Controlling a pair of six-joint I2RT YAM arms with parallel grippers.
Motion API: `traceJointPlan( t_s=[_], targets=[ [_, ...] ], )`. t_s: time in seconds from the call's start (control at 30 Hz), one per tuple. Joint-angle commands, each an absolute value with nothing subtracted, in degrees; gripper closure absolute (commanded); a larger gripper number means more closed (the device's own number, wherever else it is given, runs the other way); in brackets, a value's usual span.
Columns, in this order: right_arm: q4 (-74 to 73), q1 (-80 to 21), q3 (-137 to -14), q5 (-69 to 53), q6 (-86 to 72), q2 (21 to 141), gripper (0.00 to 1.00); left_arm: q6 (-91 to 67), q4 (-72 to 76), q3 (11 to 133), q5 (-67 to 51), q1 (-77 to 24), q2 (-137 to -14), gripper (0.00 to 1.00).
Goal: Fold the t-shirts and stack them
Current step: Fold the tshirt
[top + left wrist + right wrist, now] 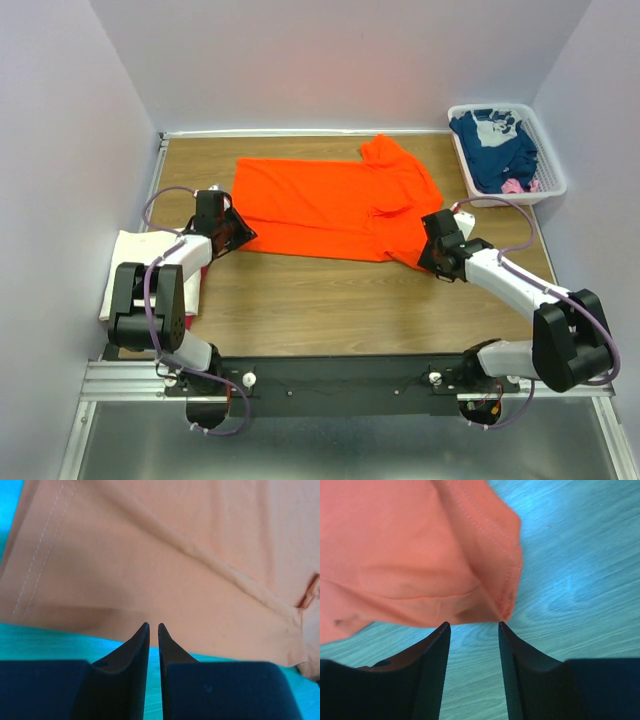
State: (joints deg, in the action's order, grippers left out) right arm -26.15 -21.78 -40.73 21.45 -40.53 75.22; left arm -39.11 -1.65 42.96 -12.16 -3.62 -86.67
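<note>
A bright orange t-shirt (330,205) lies spread flat across the middle of the table, one sleeve pointing to the back. My left gripper (240,232) sits low at its near left corner. In the left wrist view its jaws (154,625) are only a narrow slit apart, with nothing between them and their tips at the shirt's (150,555) edge. My right gripper (428,255) is at the near right sleeve. Its jaws (472,624) stand open just short of the sleeve hem (505,595), with bare table between them.
A white slotted basket (553,180) at the back right holds a navy t-shirt (495,145) and a bit of pink cloth (513,186). A folded cream-white t-shirt (125,270) lies at the left edge beside the left arm. Walls close in the table.
</note>
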Motion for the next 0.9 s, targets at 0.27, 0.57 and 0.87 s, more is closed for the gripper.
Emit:
traceJointPlan(
  t_s=[0.27, 0.57, 0.87],
  targets=[
    [-22.8, -17.9, -38.7, 23.5, -40.8, 77.1, 0.45, -40.9, 1.0, 46.4, -13.0, -3.0, -89.3, 0.81],
    [-18.7, -17.6, -40.3, 21.9, -40.0, 81.3, 0.48, -41.6, 1.1, 45.2, -11.1, -2.8, -91.7, 0.80],
    [-19.0, -16.9, -40.5, 22.1, -38.0, 80.2, 0.85, -43.2, 1.7, 42.4, -8.9, -2.8, -92.3, 0.80]
  ],
)
